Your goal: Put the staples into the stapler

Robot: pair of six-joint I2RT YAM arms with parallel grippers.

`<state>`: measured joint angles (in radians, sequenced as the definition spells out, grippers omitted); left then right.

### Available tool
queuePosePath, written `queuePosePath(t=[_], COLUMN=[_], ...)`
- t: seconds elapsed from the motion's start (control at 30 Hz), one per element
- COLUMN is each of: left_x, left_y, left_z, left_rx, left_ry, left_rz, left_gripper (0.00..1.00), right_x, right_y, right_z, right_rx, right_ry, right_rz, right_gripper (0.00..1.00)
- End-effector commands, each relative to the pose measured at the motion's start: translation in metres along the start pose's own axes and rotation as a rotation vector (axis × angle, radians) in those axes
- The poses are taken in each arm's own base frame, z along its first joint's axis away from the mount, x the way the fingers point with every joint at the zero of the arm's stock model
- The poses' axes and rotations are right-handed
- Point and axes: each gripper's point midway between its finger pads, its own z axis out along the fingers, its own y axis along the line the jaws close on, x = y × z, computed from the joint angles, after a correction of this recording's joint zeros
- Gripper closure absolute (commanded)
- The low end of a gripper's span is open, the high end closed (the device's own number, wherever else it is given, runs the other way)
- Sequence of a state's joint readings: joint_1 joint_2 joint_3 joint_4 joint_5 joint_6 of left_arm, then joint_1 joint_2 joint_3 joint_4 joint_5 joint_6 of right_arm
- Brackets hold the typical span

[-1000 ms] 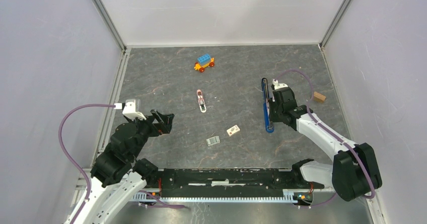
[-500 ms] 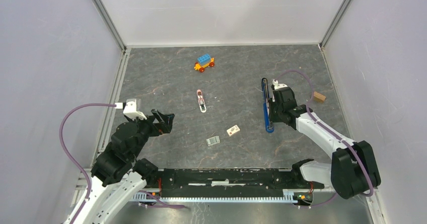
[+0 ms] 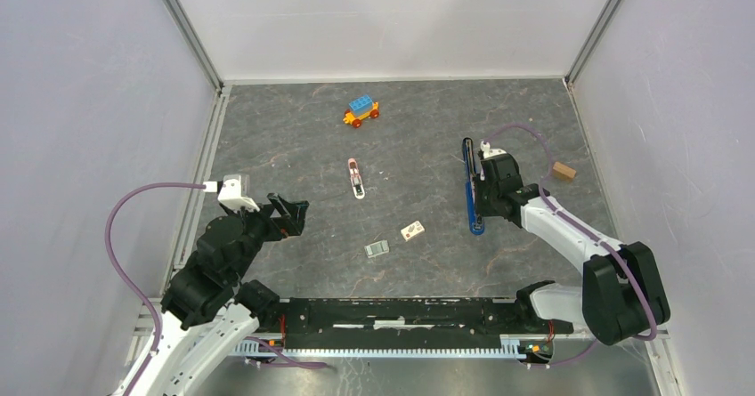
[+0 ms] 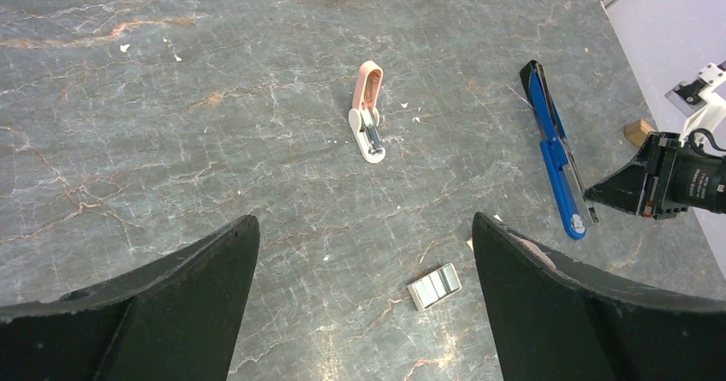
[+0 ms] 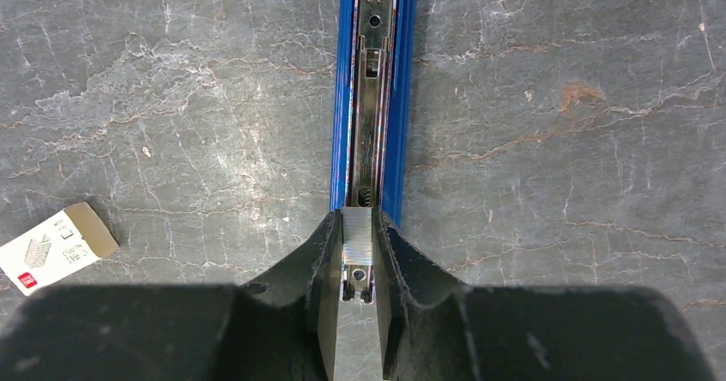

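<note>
We see the right arm reaching from the stapler's (image 3: 469, 185) right side, elbow bent, wrist low over the table (image 3: 267, 147). The right gripper (image 3: 481, 207) sits at the stapler's near end. In the right wrist view its fingers (image 5: 321, 261) are clamped on a short strip of staples (image 5: 357, 240), held right above the near end of the open metal rail. The stapler lies flat and opened out, running lengthwise away from that gripper.

The left arm is folded back, well to the left of the stapler. The left gripper (image 3: 289, 214) is raised and tilted towards the stapler, fingers (image 4: 197, 270) wide apart and holding nothing.

A small cardboard box (image 3: 411, 230) and a silvery block (image 3: 377, 248) lie left of the stapler's near end. A pink mini stapler (image 3: 356, 179) lies further left, and a toy car (image 3: 361, 111) is beyond it. A wooden block (image 3: 564, 171) sits to the stapler's right. None of these touch the stapler or lie between it and the right gripper.
</note>
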<state>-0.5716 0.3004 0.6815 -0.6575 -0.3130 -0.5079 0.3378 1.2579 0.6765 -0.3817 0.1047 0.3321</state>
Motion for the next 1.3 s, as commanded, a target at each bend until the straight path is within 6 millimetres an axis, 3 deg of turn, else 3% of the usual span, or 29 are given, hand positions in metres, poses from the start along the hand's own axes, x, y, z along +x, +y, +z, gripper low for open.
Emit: queuePosePath(t=[0.0,1.27], left_x=[-0.003,-0.003], left_y=[0.0,0.0], left_z=[0.0,0.001], left_rx=[0.002,0.001], left_ry=[-0.009,-0.011], left_rz=[0.038,0.039], left_gripper=[0.0,0.0], right_x=[-0.015,0.008], right_y=[0.002,-0.003], right_z=[0.0,0.003], right_rx=[-0.008,-0.008], right_ry=[-0.041,0.004], right_rz=[0.01,0.007], right_gripper=[0.76,0.74])
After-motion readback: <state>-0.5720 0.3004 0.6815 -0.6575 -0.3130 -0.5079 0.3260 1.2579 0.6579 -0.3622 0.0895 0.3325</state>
